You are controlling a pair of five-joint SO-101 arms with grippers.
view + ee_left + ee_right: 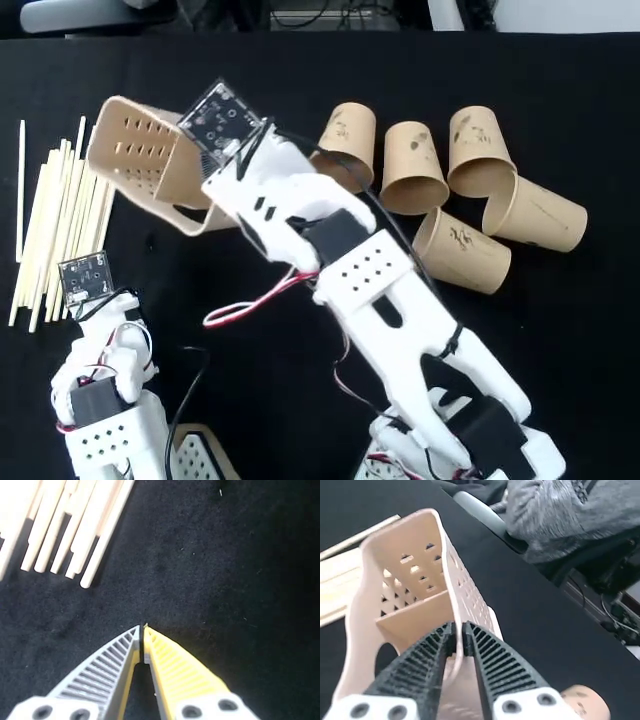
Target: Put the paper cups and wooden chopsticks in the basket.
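White arms [400, 300], black motors [335, 235] (left claw [144, 627] yellow-grey)

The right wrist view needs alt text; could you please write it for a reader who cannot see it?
The right gripper pinches one wall of a pale perforated basket over a black table. Beyond it lie wooden chopsticks, and a paper cup peeks in near the gripper.

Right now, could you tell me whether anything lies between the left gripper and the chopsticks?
Nothing visible does. The left gripper, shut, is over the bare black table, and the ends of the chopsticks lie just ahead with only that surface between. The basket, clamped by the right gripper, is beside the chopsticks, outside that path.
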